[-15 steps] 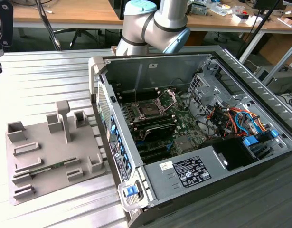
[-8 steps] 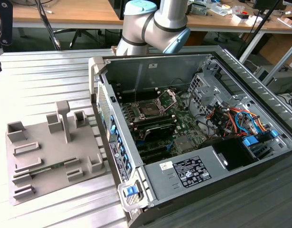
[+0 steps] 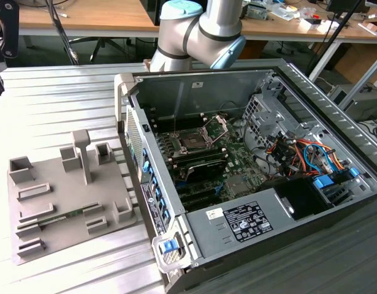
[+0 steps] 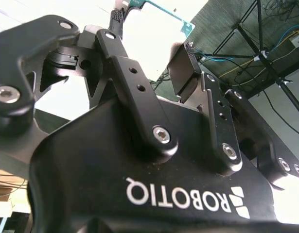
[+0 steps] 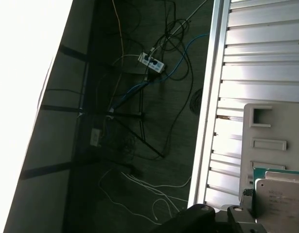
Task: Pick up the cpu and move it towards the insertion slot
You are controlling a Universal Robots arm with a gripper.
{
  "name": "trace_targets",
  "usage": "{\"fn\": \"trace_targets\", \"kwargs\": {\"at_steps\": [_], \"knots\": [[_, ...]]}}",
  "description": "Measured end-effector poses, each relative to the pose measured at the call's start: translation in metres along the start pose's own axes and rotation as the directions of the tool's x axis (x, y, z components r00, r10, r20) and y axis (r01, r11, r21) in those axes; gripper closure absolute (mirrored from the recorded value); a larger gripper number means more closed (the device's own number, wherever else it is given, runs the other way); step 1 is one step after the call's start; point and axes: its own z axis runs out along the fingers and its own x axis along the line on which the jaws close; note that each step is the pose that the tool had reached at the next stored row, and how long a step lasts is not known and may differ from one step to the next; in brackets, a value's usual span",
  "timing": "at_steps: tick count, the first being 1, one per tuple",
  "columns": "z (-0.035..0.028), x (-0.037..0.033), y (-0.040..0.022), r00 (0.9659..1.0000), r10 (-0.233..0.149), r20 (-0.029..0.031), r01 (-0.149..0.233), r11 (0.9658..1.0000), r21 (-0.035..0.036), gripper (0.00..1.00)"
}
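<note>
In the second wrist view my gripper [image 4: 151, 34] is shut on the cpu [image 4: 164, 12], a flat chip with a green edge and a bright face, spanning the gap between the two black fingers [image 4: 183, 65]. The first wrist view has the cpu [image 5: 280, 204] close to the camera, silvery top over a green rim, held high above the table and the grey tray [image 5: 266, 126]. The insertion slot [image 3: 193, 141] lies on the green motherboard inside the open computer case, with a dark centre and its metal bracket [image 3: 220, 122] hinged up. The arm [image 3: 200, 27] rises behind the case at the top of the exterior view.
The grey tray [image 3: 65, 196] with raised blocks and a post lies at the exterior view's left of the case [image 3: 176, 245]. Cables and drive bays [image 3: 304, 159] fill the case's other end. Past the ribbed table's edge [image 5: 207, 121] the floor holds cables and a stand.
</note>
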Motion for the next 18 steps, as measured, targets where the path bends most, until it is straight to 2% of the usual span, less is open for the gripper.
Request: {"fn": "trace_targets", "kwargs": {"at_steps": [18], "knots": [[-0.0001,-0.0142,-0.0026,1.0,0.0,0.0,0.0,1.0,0.0,0.45]]}}
